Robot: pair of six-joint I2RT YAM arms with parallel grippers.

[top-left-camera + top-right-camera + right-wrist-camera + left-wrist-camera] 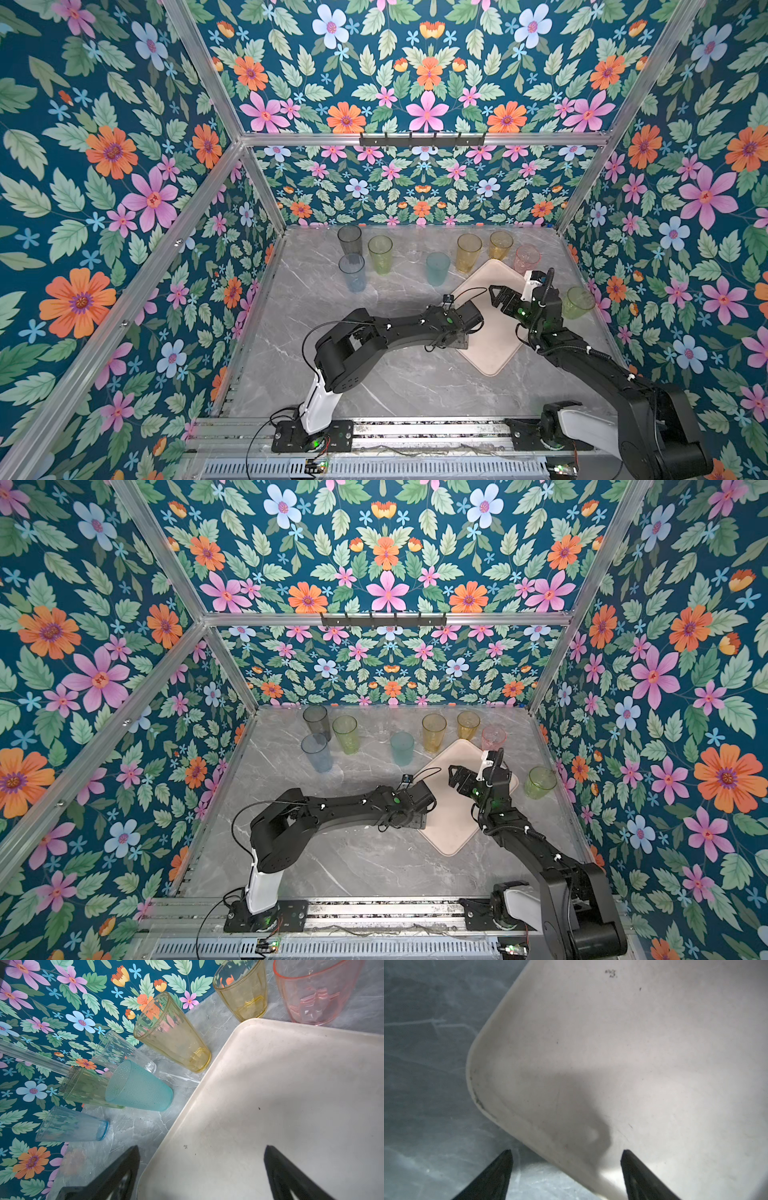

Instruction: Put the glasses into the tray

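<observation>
Black left arm reaches low, pincer parted over tray edge.

Tumblers beside pale tray: tall amber, short amber, pink, clear, teal, green, blue. Right gripper over tray edge, jaws apart.

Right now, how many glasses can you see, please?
9, all off the tray: grey, green, blue back left; clear, teal centre; tall amber, short amber, pink behind the tray; second green to its right. None seems hidden.
</observation>
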